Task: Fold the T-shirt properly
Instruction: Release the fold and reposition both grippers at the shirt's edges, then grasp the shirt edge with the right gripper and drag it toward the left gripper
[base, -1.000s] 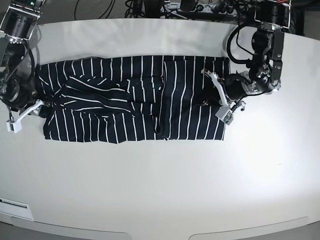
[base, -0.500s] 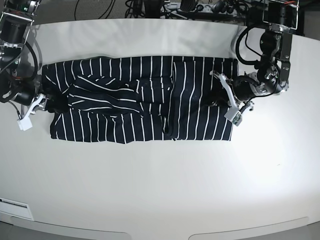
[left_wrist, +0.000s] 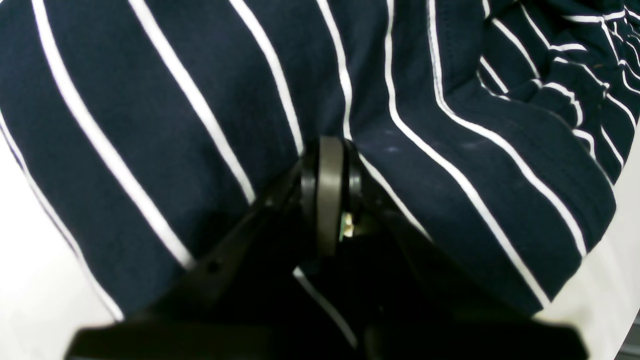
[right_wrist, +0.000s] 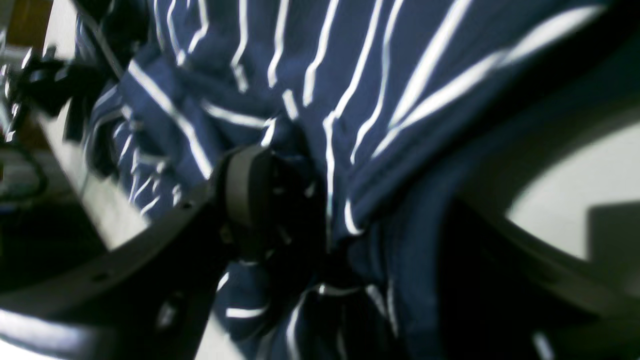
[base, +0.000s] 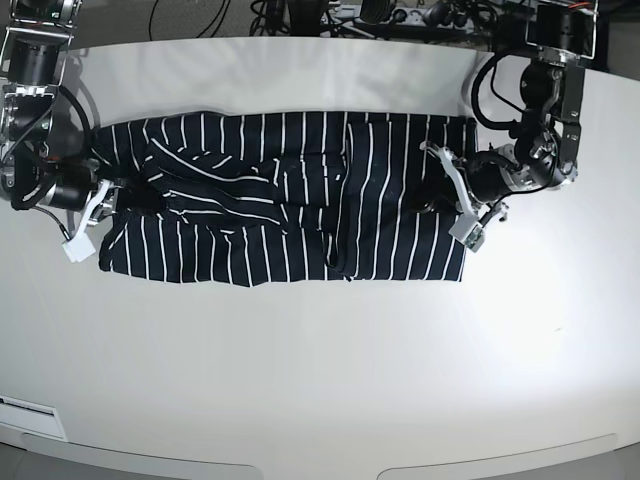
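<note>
T-shirt (base: 290, 195): flat on table (base: 320, 380), folded lengthwise
left gripper (left_wrist: 330, 200): pressed together, pinching shirt edge
right gripper (right_wrist: 360, 200): spread wide; blurry, cloth possibly between fingers

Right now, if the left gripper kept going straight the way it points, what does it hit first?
The T-shirt. The left gripper, shut, points across the striped cloth, with fabric right at its tip. Whether it already pinches the cloth is unclear.
</note>
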